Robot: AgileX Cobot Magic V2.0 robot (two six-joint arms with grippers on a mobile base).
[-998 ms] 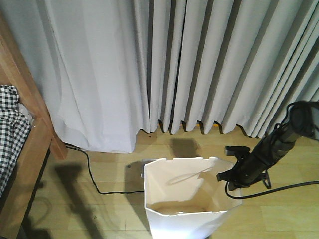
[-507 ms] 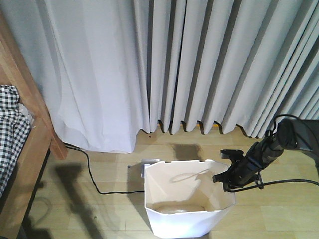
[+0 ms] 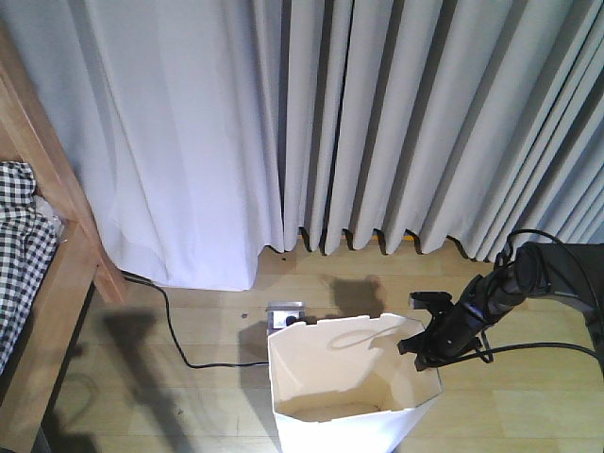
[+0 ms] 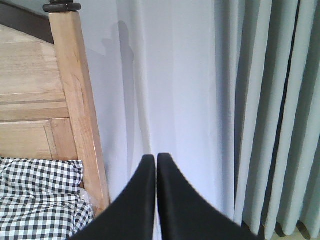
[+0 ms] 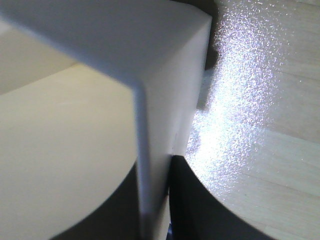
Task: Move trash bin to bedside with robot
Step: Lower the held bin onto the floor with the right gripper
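Note:
The white trash bin stands on the wooden floor at the bottom centre, its cream inside facing up. My right gripper, on a slim black arm, is shut on the bin's right rim. In the right wrist view the bin wall runs between the two black fingers of that gripper. My left gripper is shut on nothing, held up in front of the curtain. The bedside shows at the left: a light wooden frame with a checkered cover.
Grey pleated curtains hang across the whole back down to the floor. A black cable runs over the floor from the curtain to a small silver-grey box just behind the bin. Wooden floor lies to the right.
The bin has shifted a little left and nearer to the camera. The right arm has lowered and moved left with it, still gripping the rim.

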